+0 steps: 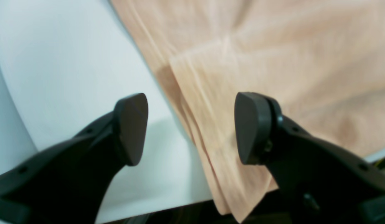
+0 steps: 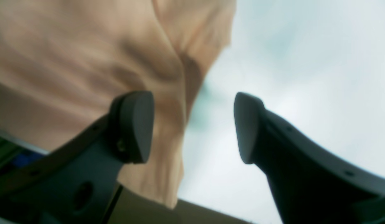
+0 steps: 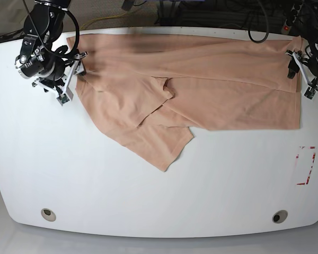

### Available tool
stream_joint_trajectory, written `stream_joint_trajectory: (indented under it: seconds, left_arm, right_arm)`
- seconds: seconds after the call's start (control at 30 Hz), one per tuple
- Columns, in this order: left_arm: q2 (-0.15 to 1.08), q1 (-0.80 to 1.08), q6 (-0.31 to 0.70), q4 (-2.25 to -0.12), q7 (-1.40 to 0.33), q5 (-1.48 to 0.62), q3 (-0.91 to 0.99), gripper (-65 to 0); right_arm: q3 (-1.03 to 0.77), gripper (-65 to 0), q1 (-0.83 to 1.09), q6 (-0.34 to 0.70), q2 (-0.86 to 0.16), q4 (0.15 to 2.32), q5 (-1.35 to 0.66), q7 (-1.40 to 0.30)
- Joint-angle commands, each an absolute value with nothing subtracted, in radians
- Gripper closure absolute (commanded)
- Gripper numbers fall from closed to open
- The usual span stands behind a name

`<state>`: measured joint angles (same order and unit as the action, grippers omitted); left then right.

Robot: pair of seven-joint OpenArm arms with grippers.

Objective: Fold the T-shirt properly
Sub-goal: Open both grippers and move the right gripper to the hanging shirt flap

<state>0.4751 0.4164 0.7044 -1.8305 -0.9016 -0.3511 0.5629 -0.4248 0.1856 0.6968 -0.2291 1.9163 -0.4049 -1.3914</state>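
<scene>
- The soft peach-pink T-shirt (image 3: 201,90) lies spread wide across the far half of the big white table (image 3: 148,196). One flap sticks out toward the near side, so it is not folded neatly yet.
- The black left gripper (image 1: 191,127) sits at one end of the shirt, jaws wide, holding nothing. The cloth edge lies between them, maybe ready for a pinch.
- The black right gripper (image 2: 194,127) waits at the other end, also wide and empty.
- Two ends, two grippers: good for lifting together.

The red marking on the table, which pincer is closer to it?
Left. The left pincer hangs at the T-shirt's end, on the same side of the table as the red marking. The right pincer is at the opposite end.
</scene>
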Motion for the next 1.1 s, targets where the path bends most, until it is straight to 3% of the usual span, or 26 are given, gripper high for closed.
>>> stream_joint_trajectory:
  seconds: [0.0, 0.5, 0.93, 1.07]
  left_arm:
    - [0.490, 0.358, 0.698, -1.844, -0.891, -0.381, 0.596, -39.9]
    - [0.318, 0.101, 0.698, -1.719, -0.891, -0.058, 0.693, -39.7]
    - [0.298, 0.013, 0.698, -1.661, -0.891, 0.036, 0.694, -39.7]
    - [0.300, 0.013, 0.698, -1.661, -0.891, 0.038, 0.693, -39.7]
  right_arm:
    - [-0.435, -37.9, 0.125, 0.698, -0.234, 1.925, -0.409, -1.379]
    - [-0.426, -37.9, -0.268, 0.698, -0.205, 1.546, -0.409, -1.333]
    - [-0.205, -37.9, -0.453, 0.698, -0.263, 1.029, -0.407, -0.972]
    - [-0.177, -37.9, -0.456, 0.698, -0.262, 0.963, -0.415, -0.931]
